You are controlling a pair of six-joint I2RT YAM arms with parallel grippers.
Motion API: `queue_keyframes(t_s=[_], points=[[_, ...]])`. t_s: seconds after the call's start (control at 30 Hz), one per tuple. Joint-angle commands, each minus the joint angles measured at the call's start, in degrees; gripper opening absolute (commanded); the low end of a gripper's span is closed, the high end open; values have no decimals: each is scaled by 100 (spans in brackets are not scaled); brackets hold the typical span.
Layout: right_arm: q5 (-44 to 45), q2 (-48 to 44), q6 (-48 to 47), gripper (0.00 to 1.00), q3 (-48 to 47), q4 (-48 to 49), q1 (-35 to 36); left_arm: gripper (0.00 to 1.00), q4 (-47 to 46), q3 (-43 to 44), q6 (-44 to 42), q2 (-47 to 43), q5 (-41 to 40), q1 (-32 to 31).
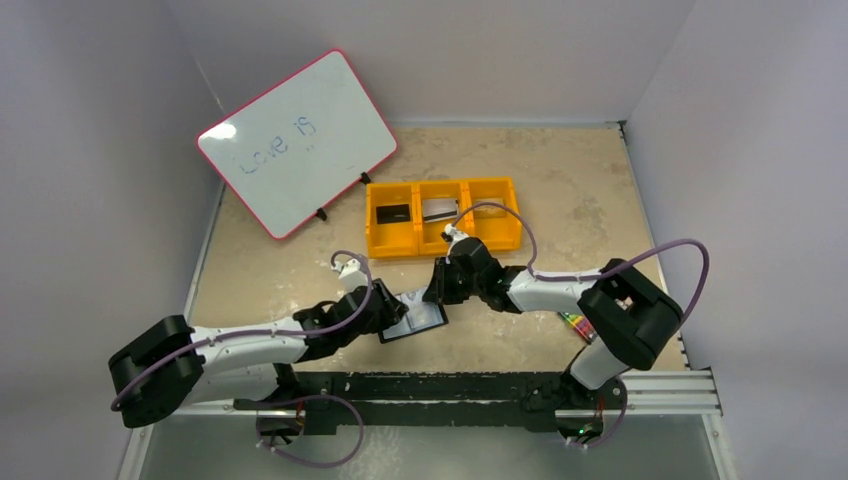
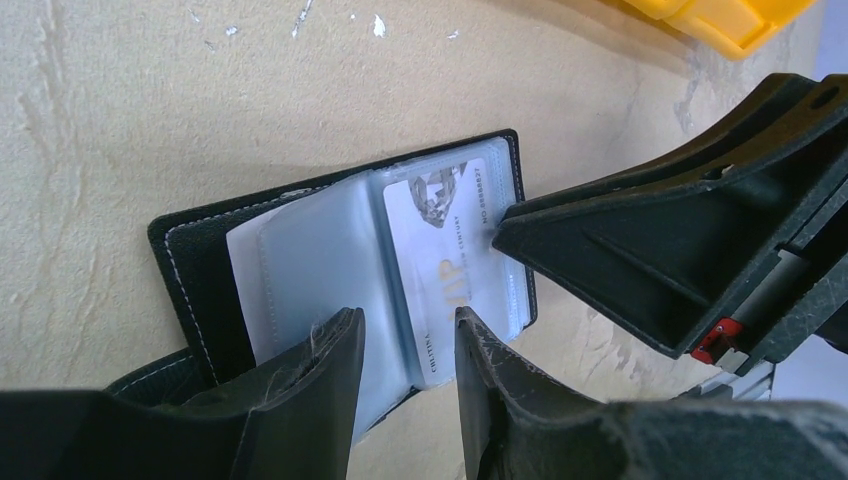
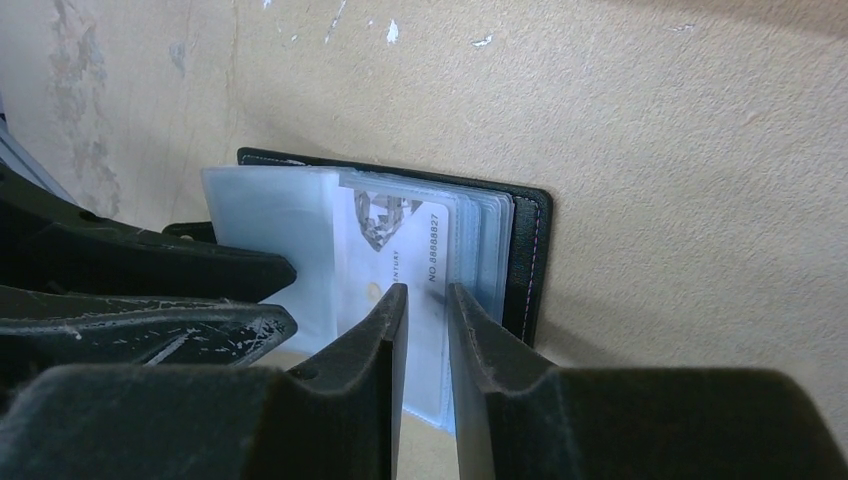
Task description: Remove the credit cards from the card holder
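Card holder (image 2: pixel 190 280) open, right hand (image 3: pixel 425 290) at card (image 3: pixel 415 235) edge

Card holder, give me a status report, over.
Left end effector open, tips at near edge of card holder. Right end effector nearly closed at white card, grip unclear. Card inside clear sleeve; nothing blocking.

Pale walls (image 1: pixel 90 120) enclose a beige, apparently scuffed table (image 1: pixel 570 180).

Open black book-fold card holder (image 2: pixel 190 260): near edge hidden behind left gripper (image 2: pixel 405 320) fingers; small print on pale sleeved card (image 2: pixel 445 240) partly blurred.
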State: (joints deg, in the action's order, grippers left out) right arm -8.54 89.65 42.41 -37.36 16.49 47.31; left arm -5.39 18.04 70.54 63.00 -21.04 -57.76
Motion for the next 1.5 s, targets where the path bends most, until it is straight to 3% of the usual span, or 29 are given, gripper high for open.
queue_keyframes(t_s=[0.0,0.3,0.63,0.93,1.07,1.47], points=[[-161,61,-16,23,49,46,32,38,-715,-174,166,90,184,48],[-214,139,116,17,182,239,41,36,-2667,-1183,747,385,381,162],[-385,210,160,14,215,433,40,31,-3401,-1350,663,640,434,173],[-334,228,172,14,216,373,41,13,-3499,-1481,689,546,279,177],[-263,217,187,14,216,302,42,0,-3395,-1502,711,513,222,178],[-84,210,151,14,129,101,41,0,-2309,-1644,660,-99,-27,180]])
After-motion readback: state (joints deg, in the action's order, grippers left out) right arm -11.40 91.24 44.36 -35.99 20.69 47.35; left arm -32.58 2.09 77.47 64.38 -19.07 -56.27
